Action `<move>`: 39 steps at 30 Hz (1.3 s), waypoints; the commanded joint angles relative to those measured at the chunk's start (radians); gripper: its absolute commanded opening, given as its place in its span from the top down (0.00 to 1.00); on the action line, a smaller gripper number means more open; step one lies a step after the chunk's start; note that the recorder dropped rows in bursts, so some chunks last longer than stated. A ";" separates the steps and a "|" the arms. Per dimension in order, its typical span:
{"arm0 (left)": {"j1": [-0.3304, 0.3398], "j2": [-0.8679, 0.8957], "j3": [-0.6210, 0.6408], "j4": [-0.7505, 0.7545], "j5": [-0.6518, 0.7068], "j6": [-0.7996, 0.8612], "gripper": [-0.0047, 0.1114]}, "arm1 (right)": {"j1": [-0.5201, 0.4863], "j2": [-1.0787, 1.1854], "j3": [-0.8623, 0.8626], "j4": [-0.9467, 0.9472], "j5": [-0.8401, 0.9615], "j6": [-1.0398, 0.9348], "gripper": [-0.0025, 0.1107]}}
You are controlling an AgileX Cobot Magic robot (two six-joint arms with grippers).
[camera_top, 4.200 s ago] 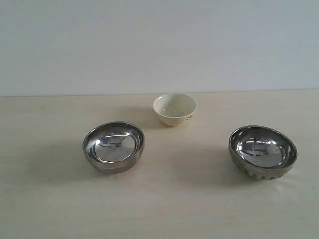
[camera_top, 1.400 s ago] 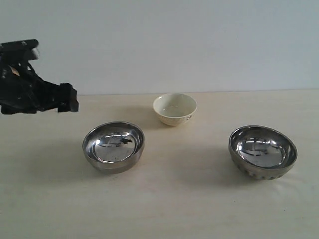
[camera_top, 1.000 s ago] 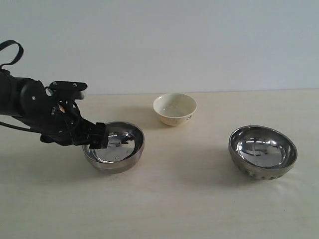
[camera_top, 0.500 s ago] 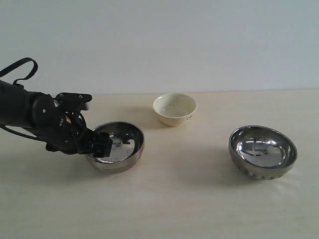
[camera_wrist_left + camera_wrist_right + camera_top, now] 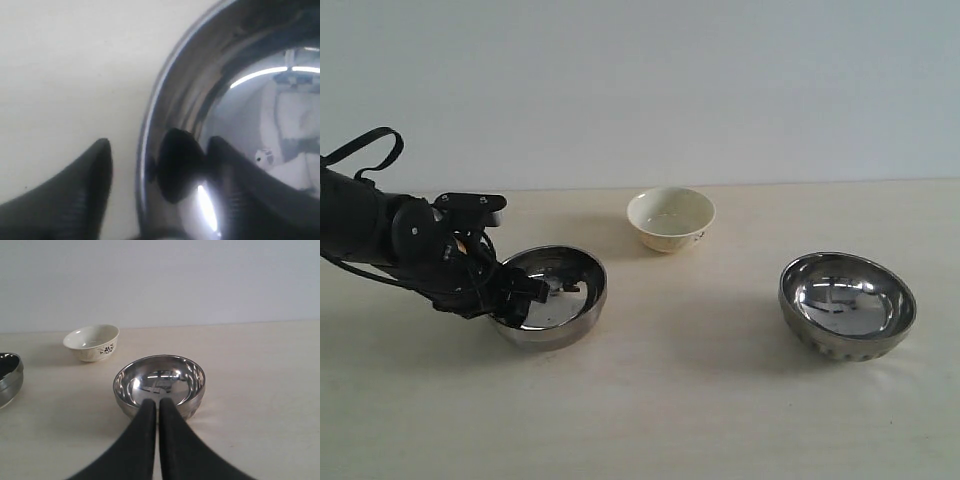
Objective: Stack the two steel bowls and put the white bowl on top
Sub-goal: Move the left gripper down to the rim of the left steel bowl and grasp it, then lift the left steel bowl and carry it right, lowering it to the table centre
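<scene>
The smooth steel bowl point(image 5: 552, 296) sits left of centre, and its rim point(image 5: 150, 130) fills the left wrist view. My left gripper point(image 5: 523, 293) point(image 5: 157, 145) is open astride the bowl's left rim, one finger point(image 5: 90, 175) outside and the other finger point(image 5: 240, 175) inside; neither presses the metal. The fluted steel bowl point(image 5: 847, 304) point(image 5: 159, 382) stands at the right. The white bowl point(image 5: 670, 218) point(image 5: 91, 342), with a dark mark on its side, stands behind the two. My right gripper point(image 5: 158, 402) is shut and empty, just short of the fluted bowl, and is not in the exterior view.
The pale table point(image 5: 700, 400) runs back to a plain white wall point(image 5: 720, 90). The smooth bowl's edge point(image 5: 9, 377) shows at the border of the right wrist view. My black left arm point(image 5: 370, 225) reaches in from the left side.
My left arm has come in from the left and dropped until its fingers straddle the smooth bowl's left rim. The bowl looks nudged slightly. The other bowls have not moved.
</scene>
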 commanded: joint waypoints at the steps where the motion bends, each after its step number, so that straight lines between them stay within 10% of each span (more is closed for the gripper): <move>1: -0.007 0.013 -0.004 -0.042 -0.010 -0.010 0.83 | -0.003 -0.006 -0.001 0.001 -0.006 -0.002 0.98; 17: -0.021 -0.148 -0.004 -0.091 0.080 0.009 0.93 | -0.003 -0.006 -0.001 0.001 -0.006 -0.002 0.98; 39: -0.375 -0.151 -0.038 -0.284 -0.015 0.124 0.93 | -0.003 -0.006 -0.001 0.001 -0.006 -0.002 0.98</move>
